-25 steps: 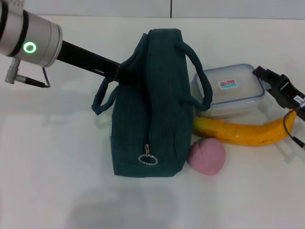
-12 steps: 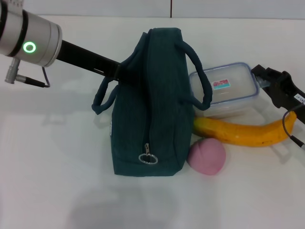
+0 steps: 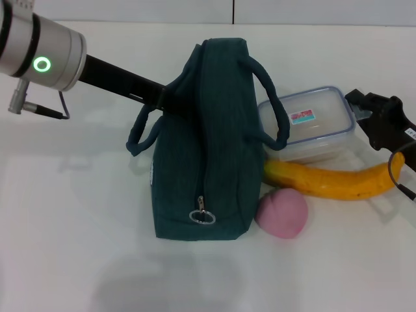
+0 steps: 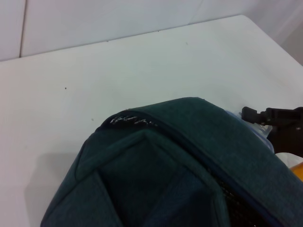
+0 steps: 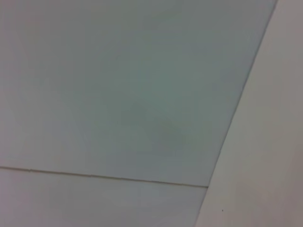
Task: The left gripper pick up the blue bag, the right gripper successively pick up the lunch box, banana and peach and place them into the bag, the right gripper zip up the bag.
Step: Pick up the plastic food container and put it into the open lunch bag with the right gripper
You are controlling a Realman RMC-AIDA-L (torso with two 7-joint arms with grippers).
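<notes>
The blue bag (image 3: 207,146) stands upright in the middle of the table, zipper pull (image 3: 201,214) at its near end. It also fills the lower part of the left wrist view (image 4: 180,175). My left gripper (image 3: 164,99) is against the bag's far-left side, by the left handle, hidden behind the fabric. The clear lunch box (image 3: 311,122) with a blue rim lies right of the bag. The banana (image 3: 331,182) lies in front of it, and the pink peach (image 3: 281,213) sits beside the bag's near corner. My right gripper (image 3: 361,114) is closed at the lunch box's right end.
The bag's right handle (image 3: 276,110) arches over the lunch box's left end. A dark cable (image 3: 394,170) hangs from the right gripper over the banana's tip. The right wrist view shows only wall panels and the table top.
The lunch box has shifted slightly to the left and turned a little. The right gripper has closed in on its right end. The bag and left arm have not moved.
</notes>
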